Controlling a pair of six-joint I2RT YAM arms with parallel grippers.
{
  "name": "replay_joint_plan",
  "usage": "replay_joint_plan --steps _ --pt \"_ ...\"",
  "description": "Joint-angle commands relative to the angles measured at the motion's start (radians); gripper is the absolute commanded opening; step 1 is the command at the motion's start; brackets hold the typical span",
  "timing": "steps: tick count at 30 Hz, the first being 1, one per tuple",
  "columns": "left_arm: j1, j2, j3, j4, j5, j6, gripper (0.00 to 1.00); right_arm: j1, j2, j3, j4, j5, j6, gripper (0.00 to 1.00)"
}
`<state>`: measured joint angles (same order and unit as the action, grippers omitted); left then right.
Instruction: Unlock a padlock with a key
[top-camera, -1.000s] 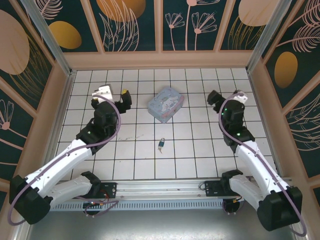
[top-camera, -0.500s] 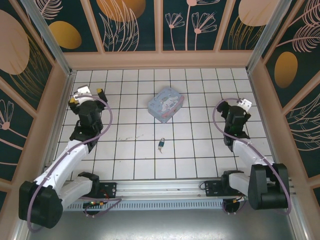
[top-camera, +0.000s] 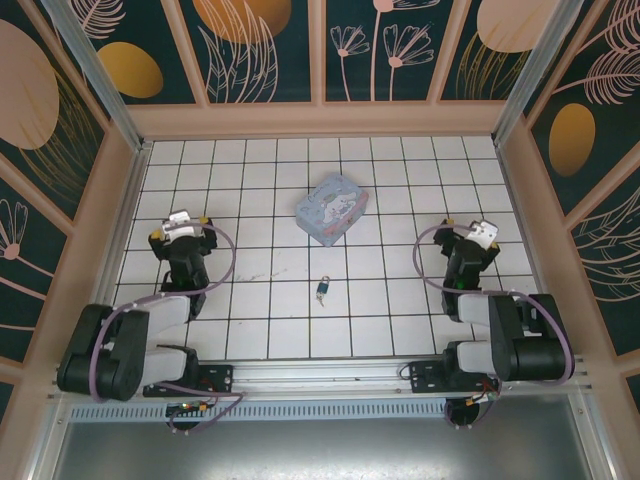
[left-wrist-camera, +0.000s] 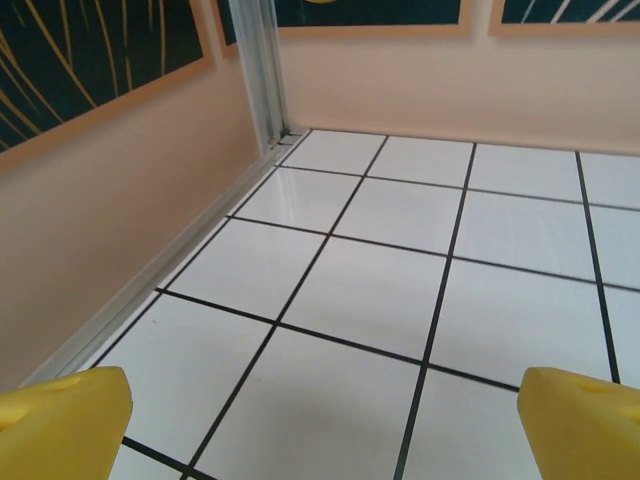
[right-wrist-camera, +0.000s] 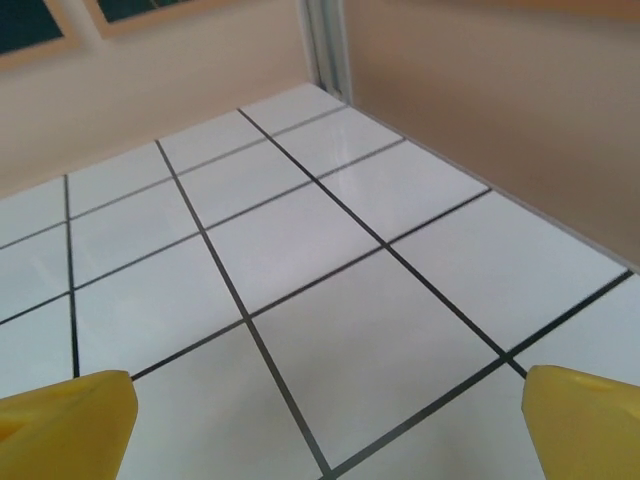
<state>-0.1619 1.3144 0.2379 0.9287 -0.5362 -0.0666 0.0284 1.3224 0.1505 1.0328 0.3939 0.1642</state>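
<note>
Both my pincers are released, their yellow fingers (left-wrist-camera: 60, 420) spread wide above the white tiled desk (top-camera: 400, 170). My left pincer (top-camera: 180, 228) sits at mid-left of the frame and my right pincer (top-camera: 470, 233) at mid-right. The padlock (top-camera: 322, 291) lies at centre, well apart from both, just below the pale blue printed box (top-camera: 332, 208).

Padlock (top-camera: 322, 291): too small to tell whether shackle is closed. Left tool (left-wrist-camera: 320, 435), right tool (right-wrist-camera: 320, 435): fingertips cropped at frame corners.
</note>
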Motion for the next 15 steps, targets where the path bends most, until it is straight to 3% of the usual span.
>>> replay_joint_plan --steps 1,8,10,13,15 --pt "0.012 0.053 -0.03 0.299 0.058 0.046 0.99 -0.028 0.049 -0.063 0.328 -0.124 -0.074 0.99" --pt "0.04 0.145 -0.049 0.401 0.157 0.043 0.99 -0.05 0.237 -0.094 0.583 -0.303 -0.126 0.99" --pt "0.062 0.154 -0.035 0.376 0.204 0.03 0.99 -0.062 0.192 -0.025 0.391 -0.365 -0.128 0.99" --pt "0.083 0.167 -0.021 0.356 0.251 0.02 0.99 -0.071 0.209 0.056 0.254 -0.411 -0.134 0.99" --pt "0.101 0.216 -0.04 0.436 0.292 0.015 0.99 -0.081 0.214 0.073 0.23 -0.43 -0.129 0.99"
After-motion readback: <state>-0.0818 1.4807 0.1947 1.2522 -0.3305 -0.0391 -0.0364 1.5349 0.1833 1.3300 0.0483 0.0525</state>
